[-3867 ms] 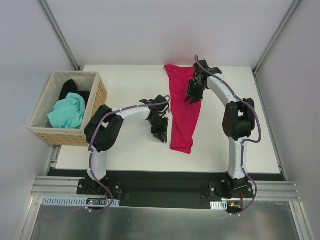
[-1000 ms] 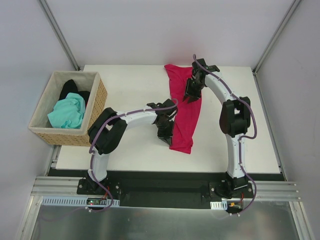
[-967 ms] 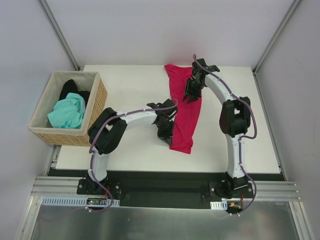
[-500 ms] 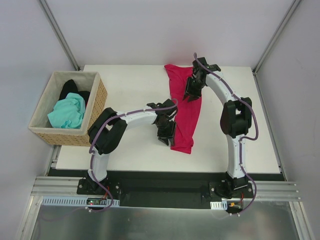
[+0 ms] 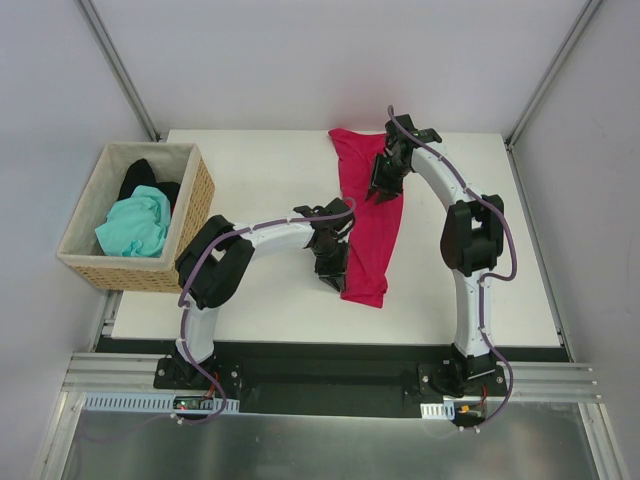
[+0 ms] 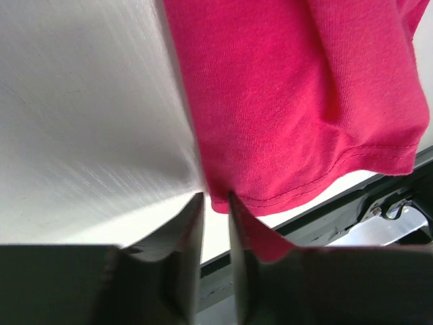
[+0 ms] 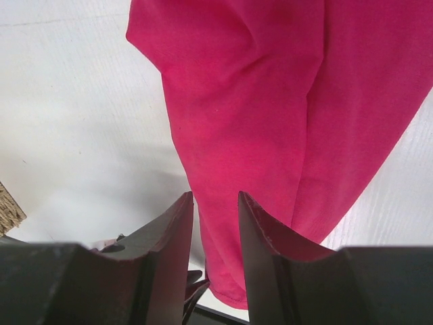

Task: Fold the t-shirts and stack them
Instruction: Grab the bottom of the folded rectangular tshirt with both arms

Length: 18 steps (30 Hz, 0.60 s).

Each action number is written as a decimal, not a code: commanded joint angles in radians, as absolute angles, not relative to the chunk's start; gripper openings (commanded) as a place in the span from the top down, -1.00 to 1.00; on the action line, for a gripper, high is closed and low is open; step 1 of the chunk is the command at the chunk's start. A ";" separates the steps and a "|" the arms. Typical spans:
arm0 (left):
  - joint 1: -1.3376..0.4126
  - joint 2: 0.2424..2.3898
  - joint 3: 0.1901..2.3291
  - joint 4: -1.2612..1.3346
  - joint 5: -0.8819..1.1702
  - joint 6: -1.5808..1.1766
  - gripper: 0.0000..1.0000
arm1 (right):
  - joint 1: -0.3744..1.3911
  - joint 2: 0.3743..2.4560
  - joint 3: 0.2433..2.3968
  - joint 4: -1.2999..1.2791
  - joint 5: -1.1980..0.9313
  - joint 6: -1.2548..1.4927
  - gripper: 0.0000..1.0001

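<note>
A crimson t-shirt lies as a long narrow strip on the white table, running from the far edge toward the front. My left gripper is low at its near left hem corner. In the left wrist view the jaws stand a narrow gap apart, with the hem corner of the crimson t-shirt just past the tips and no cloth between them. My right gripper hovers open over the strip's upper half, and the crimson t-shirt shows beyond its jaws. A mint-green t-shirt and a black t-shirt lie crumpled in the basket.
The tan wicker basket stands over the table's left edge. Bare white table lies between the basket and the shirt. The table's front edge and the metal rail are just beyond the shirt's hem.
Over the last seconds the left arm moved right to the shirt's near left corner. Its jaws now stand a narrow gap apart. The right arm has hardly moved.
</note>
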<state>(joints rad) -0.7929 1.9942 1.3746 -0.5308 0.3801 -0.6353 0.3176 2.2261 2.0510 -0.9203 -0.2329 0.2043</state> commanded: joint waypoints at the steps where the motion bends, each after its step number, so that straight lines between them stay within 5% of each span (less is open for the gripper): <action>1: -0.801 1.990 1.379 -0.541 0.377 -0.618 0.81 | 0.313 2.169 2.075 -0.934 -0.253 0.219 0.28; 8: -0.802 2.002 1.374 -0.541 0.387 -0.621 0.50 | 0.311 2.171 2.074 -0.937 -0.255 0.219 0.28; 18: -0.801 1.925 1.371 -0.541 0.327 -0.606 0.33 | 0.311 2.178 2.088 -0.937 -0.264 0.227 0.28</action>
